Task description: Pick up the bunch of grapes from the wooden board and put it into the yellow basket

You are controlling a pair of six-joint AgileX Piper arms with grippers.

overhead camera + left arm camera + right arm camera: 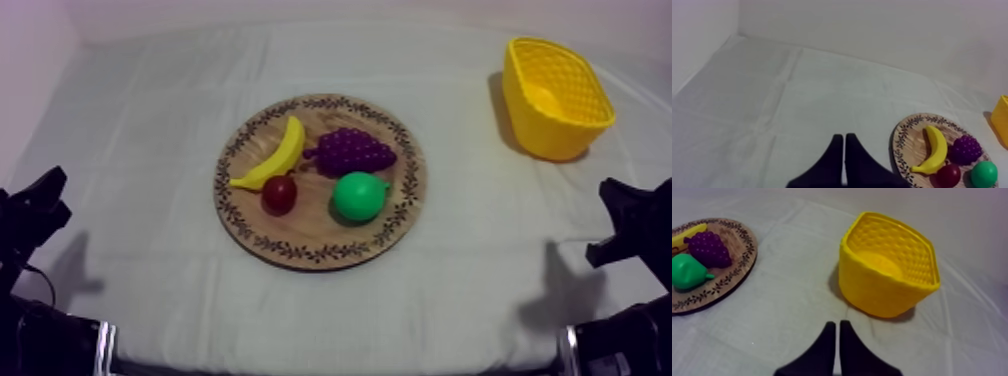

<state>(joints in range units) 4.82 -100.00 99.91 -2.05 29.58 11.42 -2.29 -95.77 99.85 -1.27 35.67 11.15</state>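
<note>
Bunch of grapes [352, 151] lies on round wooden board [305, 236] beside banana [280, 155]; yellow basket [556, 98] stands well apart. Left gripper [844, 136] and right gripper [837, 323]: fingers together, empty.

The counter [150, 130] wears a plain grey-white cloth. The round board [322, 254] is light brown wood, with a dark leafy vine pattern round its rim. On it, the banana [282, 152] at ten o'clock is yellow. The bunch of grapes [355, 152] at one o'clock is deep purple, the pear [358, 197] at five o'clock bright green, and the small red fruit [279, 194] at seven o'clock dark red. The basket [555, 95], at two o'clock from the board, is yellow with a dimpled lattice. The left end effector [844, 136] and right end effector [837, 323] are black.
</note>
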